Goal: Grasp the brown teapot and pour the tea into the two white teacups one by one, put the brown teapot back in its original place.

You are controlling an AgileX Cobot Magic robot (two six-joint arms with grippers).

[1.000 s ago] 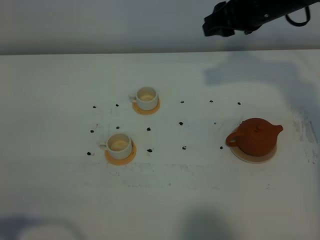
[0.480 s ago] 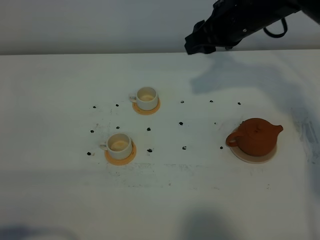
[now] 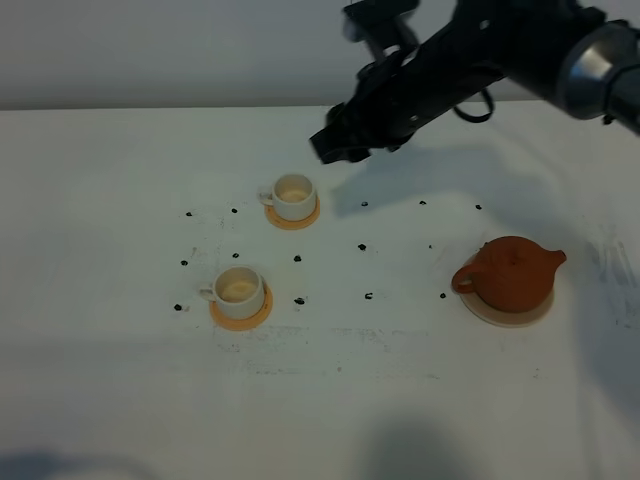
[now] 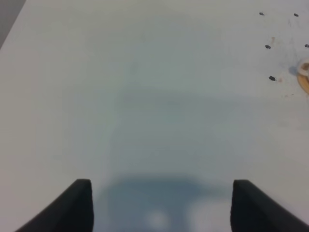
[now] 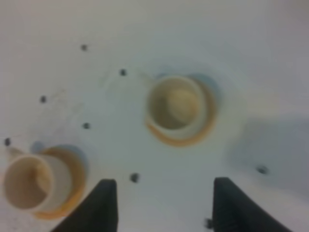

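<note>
I have the right gripper point(image 3: 333, 146) hanging above the white tabletop point(image 3: 100, 200), just past the farther of the two small white cylindrical teacups point(image 3: 294, 196) as the high camera sees it. Its jaws stand apart with nothing between them. From the right wrist camera I look straight down between the two dark fingers point(image 5: 105, 205) at that same teacup, with its cream inside, sitting on a small round orange-tan coaster point(image 3: 297, 221). The nearer white teacup point(image 3: 240, 288) is off to one side on a matching orange-tan coaster point(image 3: 241, 316). The squat reddish-brown clay teapot point(image 3: 512, 272) is well apart from the gripper, over on the right of the high view. It is upright on its flat pale beige disc coaster point(image 3: 505, 322), lid on, loop handle turned towards the cups and spout pointing away from them. Small black marks point(image 3: 365, 245) dot the tabletop between the teapot and the cups. On the left wrist camera, the left gripper point(image 4: 161, 182) is spread wide too, holding nothing, with only pale tabletop beneath it and a few of those marks at the far edge.
</note>
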